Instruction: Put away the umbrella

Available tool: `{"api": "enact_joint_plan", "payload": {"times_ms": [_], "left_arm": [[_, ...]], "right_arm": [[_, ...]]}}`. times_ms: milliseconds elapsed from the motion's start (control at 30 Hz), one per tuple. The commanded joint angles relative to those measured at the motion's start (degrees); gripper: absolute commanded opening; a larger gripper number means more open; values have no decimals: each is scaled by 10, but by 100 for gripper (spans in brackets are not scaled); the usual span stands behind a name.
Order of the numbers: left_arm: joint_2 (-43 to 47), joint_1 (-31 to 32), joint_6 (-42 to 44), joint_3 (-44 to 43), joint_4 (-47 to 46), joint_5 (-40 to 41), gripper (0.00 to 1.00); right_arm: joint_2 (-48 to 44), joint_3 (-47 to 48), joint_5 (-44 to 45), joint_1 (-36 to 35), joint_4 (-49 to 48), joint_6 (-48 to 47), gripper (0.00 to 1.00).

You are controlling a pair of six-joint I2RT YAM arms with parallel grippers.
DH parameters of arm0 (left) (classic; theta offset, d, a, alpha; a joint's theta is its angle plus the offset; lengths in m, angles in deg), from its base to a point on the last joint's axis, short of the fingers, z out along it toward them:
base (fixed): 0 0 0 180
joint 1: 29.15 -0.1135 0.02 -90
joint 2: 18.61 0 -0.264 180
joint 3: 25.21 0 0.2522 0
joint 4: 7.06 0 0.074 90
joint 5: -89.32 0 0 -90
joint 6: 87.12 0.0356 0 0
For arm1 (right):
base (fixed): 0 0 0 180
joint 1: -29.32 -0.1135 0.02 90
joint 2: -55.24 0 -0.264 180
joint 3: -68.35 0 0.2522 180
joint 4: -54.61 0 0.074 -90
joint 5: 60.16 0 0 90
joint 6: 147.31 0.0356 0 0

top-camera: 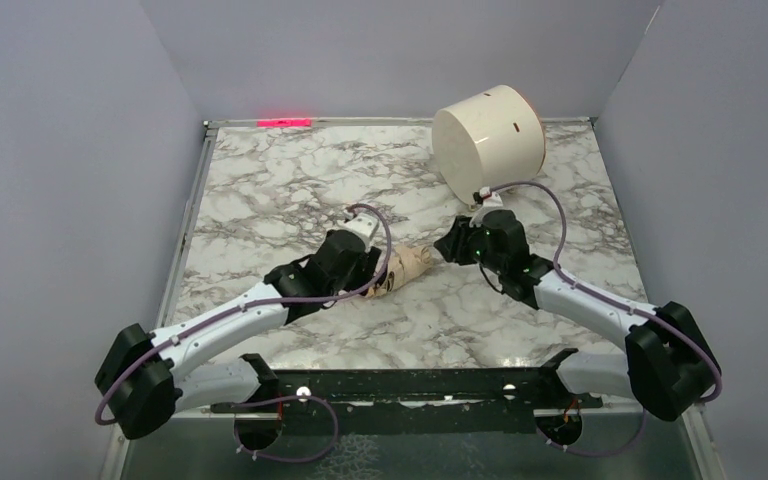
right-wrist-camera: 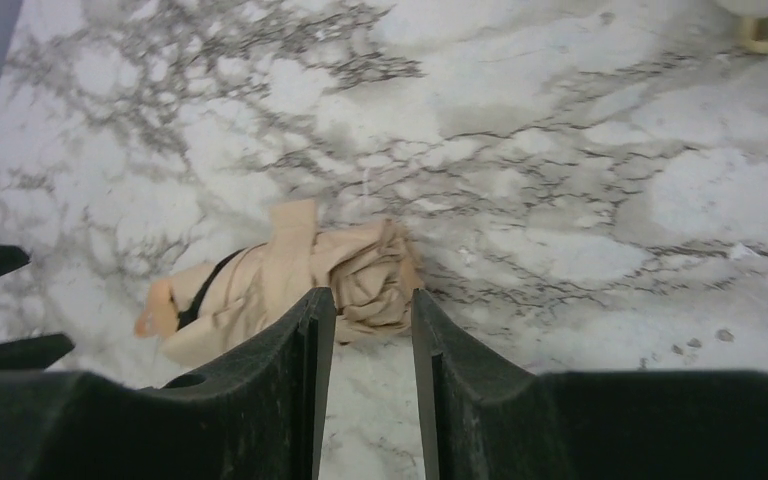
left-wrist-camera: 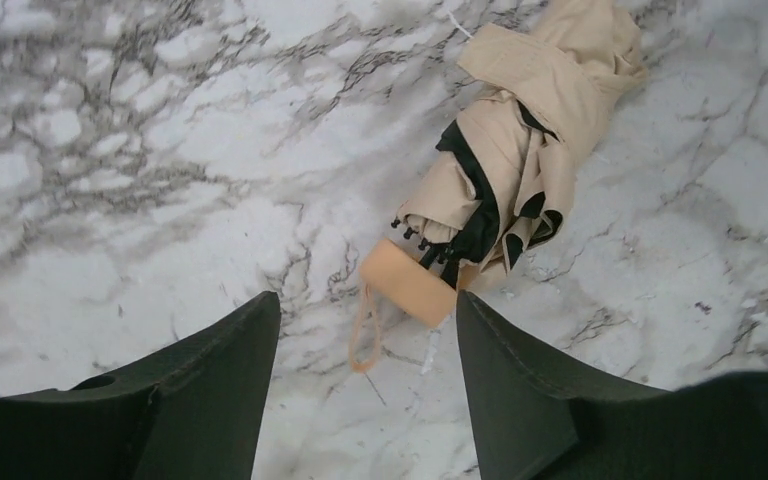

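The beige folded umbrella [top-camera: 410,265] lies on the marble table between my two grippers. In the left wrist view the umbrella [left-wrist-camera: 520,160] shows black ribs, a peach handle knob [left-wrist-camera: 408,283] and a thin loop strap [left-wrist-camera: 363,335]. My left gripper [left-wrist-camera: 368,305] is open and empty, its jaws standing either side of the knob, just short of it. In the right wrist view the umbrella [right-wrist-camera: 290,285] lies ahead. My right gripper [right-wrist-camera: 370,300] is open and empty, its jaws just in front of the umbrella's bunched fabric tip.
A white cylindrical drum [top-camera: 488,138] lies tilted at the back right of the marble table [top-camera: 290,180]; its edge shows in the right wrist view [right-wrist-camera: 765,30]. Grey walls enclose the table on three sides. A black bar [top-camera: 400,385] runs along the near edge.
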State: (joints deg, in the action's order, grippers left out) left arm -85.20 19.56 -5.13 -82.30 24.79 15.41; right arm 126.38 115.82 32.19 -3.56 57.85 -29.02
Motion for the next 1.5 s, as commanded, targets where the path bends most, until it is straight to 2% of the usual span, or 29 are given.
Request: {"api": "enact_joint_plan", "payload": {"times_ms": [0,67,167,433,733,1067,1167,1300,1400,1467], "left_arm": [[82,-3,-290,56,27,106,63],[118,-4,-376,90,32,123,61],[155,-3,-430,130,31,135,61],[140,-4,-411,144,29,128,62],[132,-3,-402,157,16,116,64],[128,-3,-376,167,-18,88,66],[123,-3,-368,168,-36,75,71],[116,-4,-372,169,-43,74,72],[106,-3,-381,168,-35,79,71],[95,-3,-390,167,-24,83,69]], "right_arm": [[3,23,-187,2,-30,-83,37],[11,22,-263,3,-49,-97,33],[37,12,-353,-2,-91,-67,23],[117,29,-379,-55,-143,-34,19],[219,87,-319,-61,-172,12,15],[312,107,-236,-63,-122,10,13],[293,110,-231,-63,-122,10,14],[221,125,-202,-63,-98,5,18],[176,150,-139,-63,-44,-25,21],[160,169,-63,-63,5,-51,22]]}}
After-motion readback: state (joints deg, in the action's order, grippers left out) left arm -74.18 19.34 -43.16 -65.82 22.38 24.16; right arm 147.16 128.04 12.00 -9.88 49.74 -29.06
